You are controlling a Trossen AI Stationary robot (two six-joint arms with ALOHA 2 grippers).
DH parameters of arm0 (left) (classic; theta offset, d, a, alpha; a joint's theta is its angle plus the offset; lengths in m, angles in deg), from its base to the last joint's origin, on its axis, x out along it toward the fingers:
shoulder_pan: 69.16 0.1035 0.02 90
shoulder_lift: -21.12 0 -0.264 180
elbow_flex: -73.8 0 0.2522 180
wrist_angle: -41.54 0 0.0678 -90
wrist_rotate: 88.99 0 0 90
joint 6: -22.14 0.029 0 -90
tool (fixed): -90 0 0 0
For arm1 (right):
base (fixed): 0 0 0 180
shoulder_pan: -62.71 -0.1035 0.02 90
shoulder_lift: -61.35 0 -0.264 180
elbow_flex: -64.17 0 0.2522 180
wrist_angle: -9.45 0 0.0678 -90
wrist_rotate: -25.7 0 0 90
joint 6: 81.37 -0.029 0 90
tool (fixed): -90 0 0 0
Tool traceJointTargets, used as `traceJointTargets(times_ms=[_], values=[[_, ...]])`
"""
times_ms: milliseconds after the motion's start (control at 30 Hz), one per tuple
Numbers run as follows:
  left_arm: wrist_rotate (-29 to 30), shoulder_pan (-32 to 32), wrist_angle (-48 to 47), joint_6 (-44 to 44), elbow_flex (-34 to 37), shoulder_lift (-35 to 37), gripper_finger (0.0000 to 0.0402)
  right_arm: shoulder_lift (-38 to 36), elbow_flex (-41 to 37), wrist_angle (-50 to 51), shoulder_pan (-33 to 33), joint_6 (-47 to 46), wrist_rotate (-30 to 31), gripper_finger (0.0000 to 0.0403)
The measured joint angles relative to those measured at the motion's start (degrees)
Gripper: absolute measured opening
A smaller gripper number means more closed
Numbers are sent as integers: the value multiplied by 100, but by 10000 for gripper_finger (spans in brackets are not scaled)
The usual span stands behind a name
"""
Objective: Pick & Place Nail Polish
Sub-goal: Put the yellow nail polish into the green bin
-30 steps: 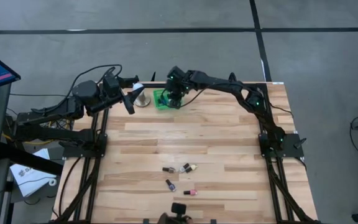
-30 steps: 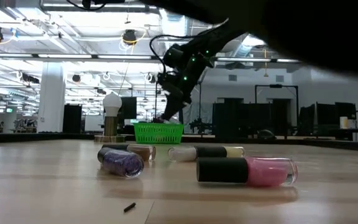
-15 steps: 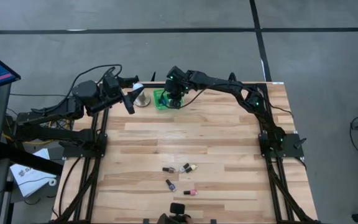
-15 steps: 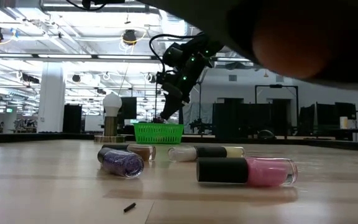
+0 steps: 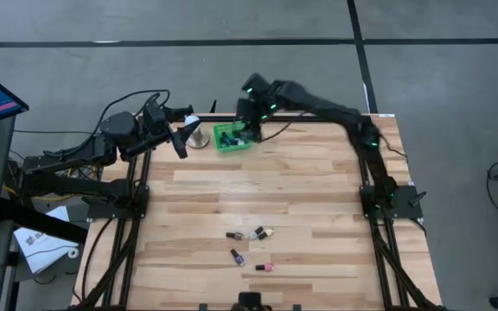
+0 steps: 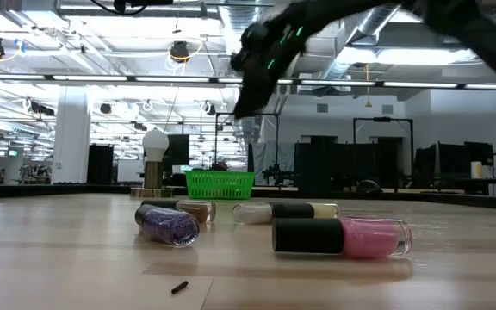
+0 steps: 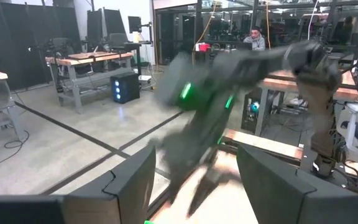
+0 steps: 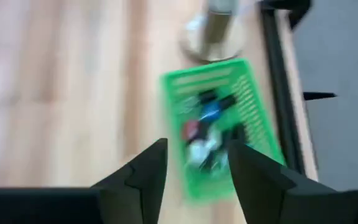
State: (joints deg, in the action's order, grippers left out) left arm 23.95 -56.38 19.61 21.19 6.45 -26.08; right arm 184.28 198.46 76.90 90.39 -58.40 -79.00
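Observation:
A green basket point(image 5: 231, 138) stands at the table's far edge with several nail polish bottles point(image 8: 207, 127) in it. More bottles lie on their sides near the front edge: a purple one point(image 6: 169, 224), a pink one point(image 6: 343, 237), a cream one point(image 6: 287, 210) and a dark one point(image 5: 237, 257). My right gripper point(image 8: 194, 146) is open and empty, raised above the basket; it also shows in the high view point(image 5: 249, 123). My left gripper point(image 7: 194, 180) is open and empty at the far left corner point(image 5: 180, 140).
A white bulb-shaped thing on a round base point(image 5: 195, 134) stands just left of the basket, between it and my left gripper. The wide middle of the wooden table point(image 5: 258, 190) is bare boards.
My right gripper has risen quickly from just over the basket to well above it, moving a little toward the table's far edge. The basket and the lying bottles have stayed where they were.

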Motion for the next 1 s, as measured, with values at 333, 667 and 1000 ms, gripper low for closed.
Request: traceJointTargets(times_ms=[333, 667, 1000], values=[[-5, 0, -7, 2, 0, 0, 221, -2658, -1400, 1279, 92, 440, -1256, 150], [-20, 0, -92, 22, 0, 0, 221, -5642, -6164, -810, -884, -432, -1202, 157], [-12, 0, -92, 4, 0, 0, 221, -5982, -8632, -3783, -2385, -696, -875, 231]])
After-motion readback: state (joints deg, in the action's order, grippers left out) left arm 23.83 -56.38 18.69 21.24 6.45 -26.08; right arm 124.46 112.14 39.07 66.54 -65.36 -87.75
